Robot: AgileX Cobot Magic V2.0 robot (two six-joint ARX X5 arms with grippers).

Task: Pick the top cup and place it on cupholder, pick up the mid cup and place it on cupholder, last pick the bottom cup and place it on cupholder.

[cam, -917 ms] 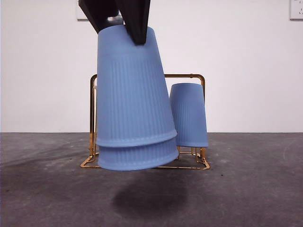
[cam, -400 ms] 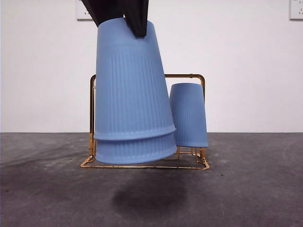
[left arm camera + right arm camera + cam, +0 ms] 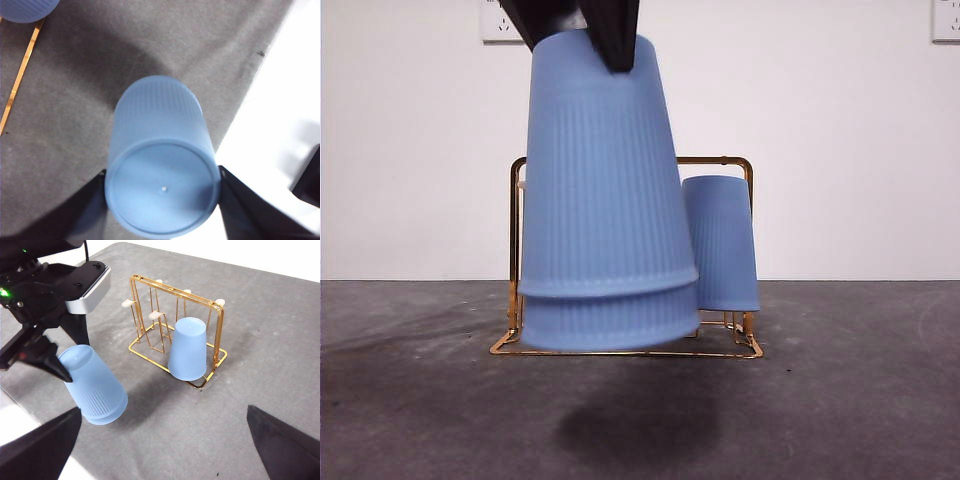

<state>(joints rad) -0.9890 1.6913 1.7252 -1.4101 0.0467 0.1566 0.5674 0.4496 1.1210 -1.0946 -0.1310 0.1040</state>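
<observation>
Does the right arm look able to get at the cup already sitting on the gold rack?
Probably yes: the right gripper is open, and the racked cup on the cupholder faces it unobstructed.

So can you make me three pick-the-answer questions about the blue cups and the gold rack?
1. Where is the single cup?
A. on the cupholder
B. lying on the table
C. in the right gripper

2. How many cups are nested in the held stack?
A. one
B. two
C. four

3. What is the left gripper doing?
A. hanging open
B. gripping the stack off the table
C. resting on the rack

Answers: 1 A, it sits upside down on the rack. 2 B, two rims show. 3 B, a shadow lies beneath the stack.
</observation>
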